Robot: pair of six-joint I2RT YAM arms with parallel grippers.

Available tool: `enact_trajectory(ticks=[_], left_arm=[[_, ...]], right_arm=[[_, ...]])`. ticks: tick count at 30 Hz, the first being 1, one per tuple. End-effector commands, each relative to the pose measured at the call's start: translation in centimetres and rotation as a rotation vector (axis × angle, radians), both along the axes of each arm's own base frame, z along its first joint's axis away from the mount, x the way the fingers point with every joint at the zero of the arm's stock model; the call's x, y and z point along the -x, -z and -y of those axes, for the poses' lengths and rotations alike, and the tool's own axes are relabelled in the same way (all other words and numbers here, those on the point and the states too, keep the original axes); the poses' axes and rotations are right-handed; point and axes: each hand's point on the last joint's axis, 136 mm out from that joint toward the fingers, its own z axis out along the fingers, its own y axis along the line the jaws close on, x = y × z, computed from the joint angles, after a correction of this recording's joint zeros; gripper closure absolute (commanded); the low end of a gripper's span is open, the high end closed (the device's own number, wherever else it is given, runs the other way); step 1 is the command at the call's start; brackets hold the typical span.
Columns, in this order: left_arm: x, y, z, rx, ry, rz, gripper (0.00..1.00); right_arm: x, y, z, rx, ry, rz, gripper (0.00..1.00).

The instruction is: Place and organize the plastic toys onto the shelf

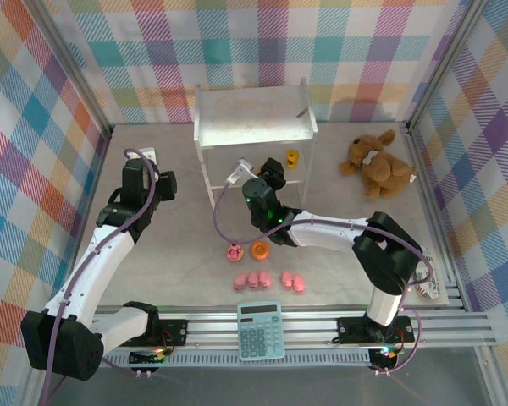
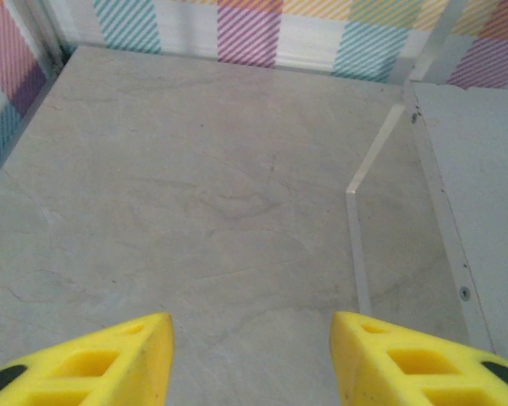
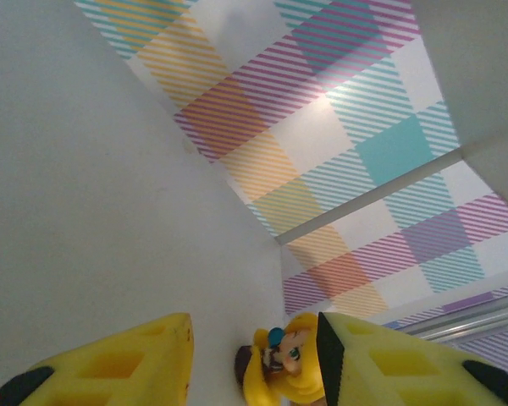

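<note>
Plaid cloth walls close in a pale, marble-patterned table (image 1: 169,254). The white shelf (image 1: 254,118) stands at the far middle, its flat top bare. In the left wrist view its board edge and a thin leg lie ahead and to the right of the fingers. The left gripper (image 1: 155,162) hangs to the left of the shelf. Its 2 yellow fingers (image 2: 110,355) are spread wide, with only bare table between them. The right gripper (image 1: 271,173) reaches in under the shelf top from the front, its 2 fingers (image 3: 135,359) also spread and pinching nothing. The brown plush animal (image 1: 378,163) lies well off to the right of the right fingers. The teal calculator (image 1: 259,331) rests on the rail at the near edge, far behind both grippers. Of the plastic toys, the yellow-haired doll (image 3: 284,359) stands upright beyond the right fingers, clear of both. Whether it rests on the lower board or on the table I cannot tell. The 5 pink pigs (image 1: 254,278) lie in a row behind the right fingers, 3 together and 2 just beside them. The pink cupcake piece (image 1: 234,252) and the orange ring (image 1: 259,249) sit side by side between that row and the fingers.
</note>
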Motion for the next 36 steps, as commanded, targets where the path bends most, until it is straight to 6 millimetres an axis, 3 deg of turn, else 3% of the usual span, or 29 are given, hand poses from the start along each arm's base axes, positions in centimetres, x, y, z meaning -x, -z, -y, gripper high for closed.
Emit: enact_trajectory(ticks=[1,4,9,14,18,21,25,29,36], left_arm=[[1.0,-0.3,1.0,0.032,0.065,-0.033,0.51],[2.4,-0.8,1.1,0.045,0.080,-0.033,0.51],[5.1,-1.6,2.1,0.069,0.144,-0.078,0.51],[8.3,-2.6,5.5,0.104,0.271,-0.102,0.51],[9.9,-3.7,9.8,0.285,0.400,-0.078,0.50],[10.2,-3.8,13.8,0.401,0.490,-0.065,0.50],[10.3,-3.0,18.4,0.407,0.569,-0.019,0.49],[9.2,-2.6,22.3,0.445,0.597,0.071,0.48],[6.0,-2.7,24.4,0.569,0.514,0.194,0.48]], right_arm=[[2.3,-2.4,1.5,-0.144,-0.017,-0.015,0.57],[4.9,-3.9,2.2,-0.206,-0.067,-0.031,0.57],[8.9,-8.3,3.7,-0.314,-0.140,-0.016,0.57],[11.5,-16.5,9.7,-0.667,-0.093,0.006,0.55],[11.6,-19.2,14.5,-0.930,0.022,-0.061,0.50],[11.9,-21.2,16.7,-1.086,0.021,-0.025,0.47],[11.6,-22.5,19.3,-1.281,0.030,-0.013,0.43],[10.2,-21.8,19.8,-1.353,0.036,-0.065,0.41],[8.8,-20.4,21.0,-1.398,0.048,-0.098,0.41]])
